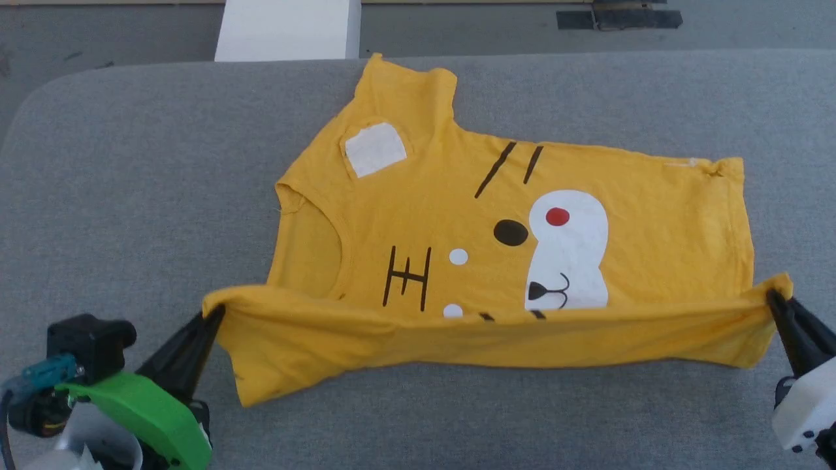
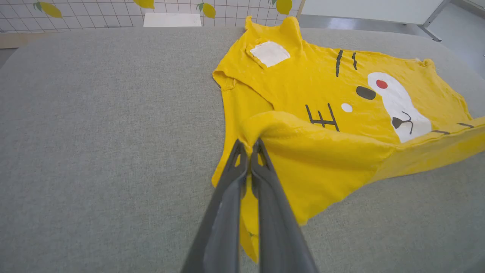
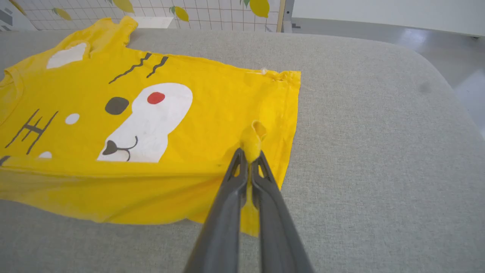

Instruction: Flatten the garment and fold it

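At the left, the left fingers (image 1: 209,324) were clamped shut on the collar end of the near edge of the mustard-yellow short-sleeved cotton T-shirt (image 1: 457,215), pinching a bunch of cloth just beside the neckline and holding it raised off the grey fabric-covered surface (image 1: 130,163). The shirt lay sideways across the middle of that surface, with the collar to the left, the hem to the right and the cartoon animal face upward. Its far sleeve pointed toward a white panel (image 1: 287,29) standing beyond the surface's back edge. The far half looked fairly flat, while the near long edge was stretched in a raised line between the two grips, with a loose flap hanging below it onto the surface. At the right, the right fingers (image 1: 780,311) were likewise closed on the near hem corner, a small tuft of yellow cloth poking out past their tips. Flattening seemed largely done, and the step in hand was probably the first lengthwise fold. The next move would call for both arms to carry the held edge away from the robot together, level and under even tension, so the flap neither sags nor drags the lower layer, and to lay it along the middle of the shirt before letting go. No brand, label or legible writing showed. The black bars crossed by a stroke (image 1: 408,277) beside the collar resembled a character but read as part of the print.
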Robot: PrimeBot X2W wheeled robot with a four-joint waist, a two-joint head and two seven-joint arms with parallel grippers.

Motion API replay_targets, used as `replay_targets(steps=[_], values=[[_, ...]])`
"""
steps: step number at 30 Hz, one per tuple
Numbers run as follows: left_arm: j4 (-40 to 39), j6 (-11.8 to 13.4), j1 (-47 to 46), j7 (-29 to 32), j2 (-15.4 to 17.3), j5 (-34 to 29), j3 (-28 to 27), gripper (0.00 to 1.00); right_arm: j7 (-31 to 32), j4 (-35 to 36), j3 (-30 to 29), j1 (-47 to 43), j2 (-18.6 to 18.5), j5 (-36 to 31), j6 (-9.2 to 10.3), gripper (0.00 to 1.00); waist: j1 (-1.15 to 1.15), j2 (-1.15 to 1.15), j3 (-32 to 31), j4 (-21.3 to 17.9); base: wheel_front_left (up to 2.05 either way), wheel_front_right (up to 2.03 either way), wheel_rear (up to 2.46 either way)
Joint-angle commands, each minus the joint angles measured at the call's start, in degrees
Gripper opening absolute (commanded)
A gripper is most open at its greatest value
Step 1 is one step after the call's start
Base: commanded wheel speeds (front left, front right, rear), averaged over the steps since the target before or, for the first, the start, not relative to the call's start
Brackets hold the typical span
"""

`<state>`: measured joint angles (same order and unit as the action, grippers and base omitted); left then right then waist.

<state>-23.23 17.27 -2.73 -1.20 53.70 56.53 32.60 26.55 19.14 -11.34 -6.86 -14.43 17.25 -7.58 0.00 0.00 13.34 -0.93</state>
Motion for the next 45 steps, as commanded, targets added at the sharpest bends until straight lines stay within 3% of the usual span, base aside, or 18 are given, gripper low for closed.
replay_targets(steps=[1, 7, 23, 24, 25, 26, 27, 28, 33, 37, 45], values=[[1.01, -0.64, -2.41, -0.39, -0.64, -1.13, -0.29, 0.0, -1.2, -0.57, 0.01, 1.83, -0.18, -0.76, 0.09, 0.0, 0.0, 0.0, 4.43, -1.29, 0.0, 0.0, 0.0], [6.11, -2.7, -8.52, -2.01, -3.08, -3.62, -0.58, 0.0, -5.48, -3.65, -0.97, 6.67, 0.47, -3.7, 0.09, 0.0, 0.0, 0.0, 8.75, -1.71, 0.0, 0.0, 0.0], [21.48, -8.56, -18.49, -1.74, -11.44, -6.04, 4.05, 0.0, -7.96, -15.49, 3.15, 13.98, 0.85, -4.4, 0.09, 0.0, 0.0, 0.0, 13.16, -1.8, 0.0, 0.0, 0.0], [22.06, -8.67, -18.79, -1.7, -11.79, -6.02, 4.17, 0.0, -7.89, -16.07, 3.15, 14.2, 0.89, -4.23, 0.09, 0.01, 0.0, 0.0, 13.17, -1.76, 0.0, 0.0, 0.0], [22.77, -8.71, -19.11, -1.68, -12.25, -5.91, 4.25, 0.0, -7.71, -16.75, 3.14, 14.41, 0.93, -4.04, 0.09, 0.28, 0.0, 0.0, 13.15, -1.72, 0.0, 0.0, 0.0], [23.3, -8.77, -19.31, -1.63, -12.61, -5.75, 4.31, 0.15, -7.68, -17.17, 3.17, 14.57, 0.94, -3.92, 0.09, 1.0, 0.0, 0.0, 13.1, -1.7, 0.0, 0.0, 0.0], [23.89, -8.91, -19.53, -1.6, -13.01, -5.6, 4.4, 0.44, -7.73, -17.64, 3.05, 14.79, 1.06, -3.68, 0.09, 1.0, 0.0, 0.0, 12.99, -1.7, 0.0, 0.0, 0.0], [24.31, -8.99, -19.66, -1.81, -13.39, -5.4, 4.34, 1.0, -7.76, -18.0, 3.0, 14.91, 1.1, -3.61, 0.09, 1.0, 0.0, 0.0, 12.83, -1.69, 0.0, 0.0, 0.0], [25.49, -8.97, -19.29, -4.13, -15.13, -4.26, 3.4, 1.0, -8.17, -17.82, 3.11, 14.58, 0.99, -2.84, 0.09, 1.0, 0.0, 0.0, 10.51, -1.61, 0.0, 0.0, 0.0], [24.17, -7.57, -17.02, -8.24, -15.6, -3.79, 1.44, 1.0, -9.38, -14.71, 2.0, 12.98, 1.35, -2.21, 0.09, 1.0, 0.0, 0.0, 7.46, -1.42, 0.0, 0.0, 0.0], [16.29, -1.82, -7.51, -13.51, -16.23, -7.05, -4.56, 1.0, -14.38, -5.66, -3.36, 6.52, 6.48, -5.28, 0.09, 1.0, 0.0, 0.0, 2.01, -0.4, 0.0, 0.0, 0.0]])
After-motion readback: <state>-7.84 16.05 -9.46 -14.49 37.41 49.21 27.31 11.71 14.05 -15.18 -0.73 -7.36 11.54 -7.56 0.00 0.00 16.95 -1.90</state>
